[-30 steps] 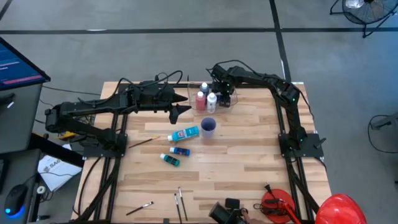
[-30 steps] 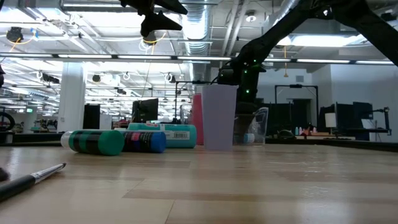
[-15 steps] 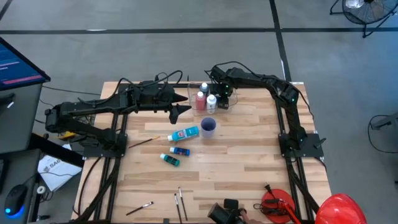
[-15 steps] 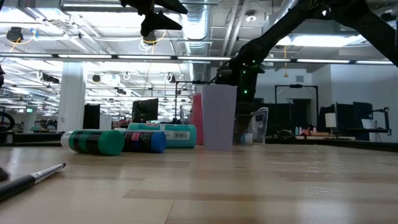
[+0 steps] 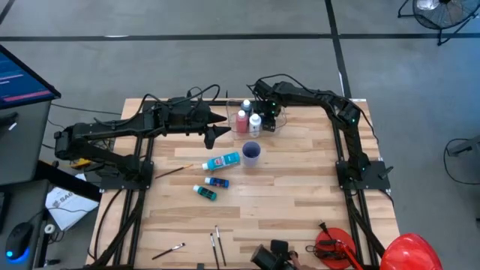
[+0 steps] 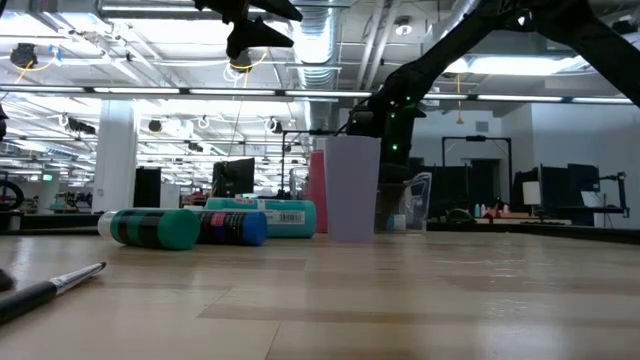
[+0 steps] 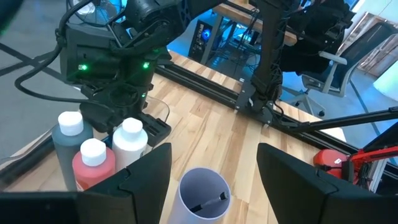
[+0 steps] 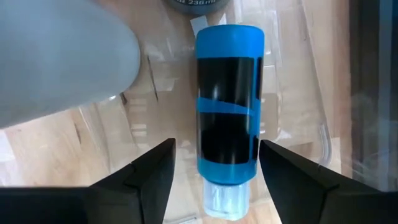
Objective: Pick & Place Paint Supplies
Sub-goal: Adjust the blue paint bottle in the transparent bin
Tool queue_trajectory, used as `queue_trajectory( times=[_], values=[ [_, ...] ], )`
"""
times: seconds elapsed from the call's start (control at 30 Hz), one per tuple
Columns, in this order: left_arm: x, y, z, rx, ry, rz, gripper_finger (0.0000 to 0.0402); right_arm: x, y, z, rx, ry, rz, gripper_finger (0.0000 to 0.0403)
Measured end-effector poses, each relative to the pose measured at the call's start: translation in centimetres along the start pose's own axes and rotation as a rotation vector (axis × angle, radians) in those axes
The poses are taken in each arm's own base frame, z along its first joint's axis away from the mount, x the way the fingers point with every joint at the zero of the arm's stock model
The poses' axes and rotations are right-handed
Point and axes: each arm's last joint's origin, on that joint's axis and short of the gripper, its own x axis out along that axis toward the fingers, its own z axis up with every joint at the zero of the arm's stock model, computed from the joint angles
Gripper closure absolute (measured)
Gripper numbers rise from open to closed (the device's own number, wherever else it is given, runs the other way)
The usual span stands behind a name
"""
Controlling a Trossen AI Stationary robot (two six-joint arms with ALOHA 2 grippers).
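Right gripper (image 8: 214, 168) hangs over the clear plastic tub (image 5: 271, 120) at the table's far edge, its two dark fingers spread wide on either side of a blue bottle (image 8: 228, 112), which lies flat in the tub directly beneath it; the fingers flank that bottle without pressing it. Left gripper (image 7: 214, 171), raised above the table with fingers parted and nothing between them, sits high up and to the left of one lavender cup (image 7: 203, 198), a smooth open cylinder. Just past that gripper stand three round white-capped bottles: one grey (image 7: 67, 146), one red (image 7: 94, 169) and one white (image 7: 129, 144), packed together at the tub. On the pale butcher-block table (image 5: 300, 187), nearer the front than the left gripper, lie three more supplies: one larger light blue bottle (image 5: 223, 161), one small blue tube (image 5: 217, 181) and one teal tube (image 5: 205, 193). A thin brush (image 5: 171, 172) lies beside them; three more brushes rest near the front edge (image 5: 217, 244).
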Motion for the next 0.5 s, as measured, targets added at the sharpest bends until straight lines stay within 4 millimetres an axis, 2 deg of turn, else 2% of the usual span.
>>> queue_trajectory(
  times=[0.5],
  values=[
    [0.00,-0.02,0.05,-0.011,-0.005,-0.002,0.0172,0.67,0.32,-0.65,-0.056,0.022,0.016,0.0214]
  ],
)
